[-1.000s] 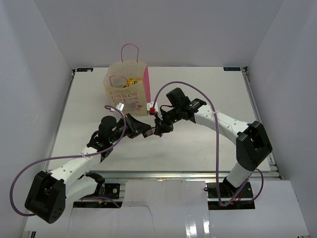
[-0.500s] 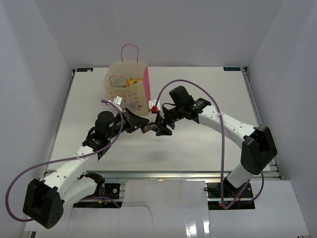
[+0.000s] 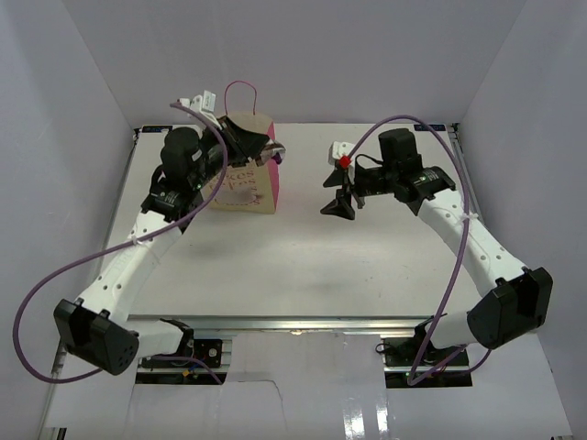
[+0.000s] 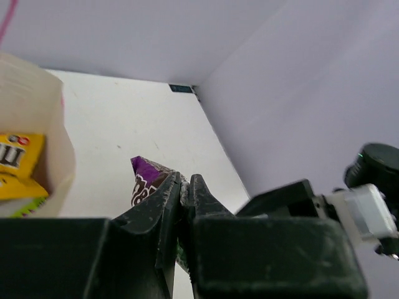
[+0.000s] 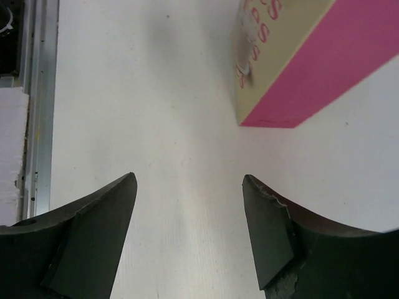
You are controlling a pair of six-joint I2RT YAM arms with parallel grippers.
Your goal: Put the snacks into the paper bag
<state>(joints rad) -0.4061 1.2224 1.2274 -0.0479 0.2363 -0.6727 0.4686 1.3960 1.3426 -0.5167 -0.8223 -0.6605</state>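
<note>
While my left gripper (image 3: 266, 149) is hovering up at the top right corner of the paper bag (image 3: 246, 191), it is pinching a small dark purple candy packet (image 4: 147, 183) tight between its fingers. A yellow packet (image 4: 17, 163) is lying inside the bag. My right gripper (image 3: 340, 203) is hanging off to the bag's right, well apart from it, spread wide and gripping nothing.
</note>
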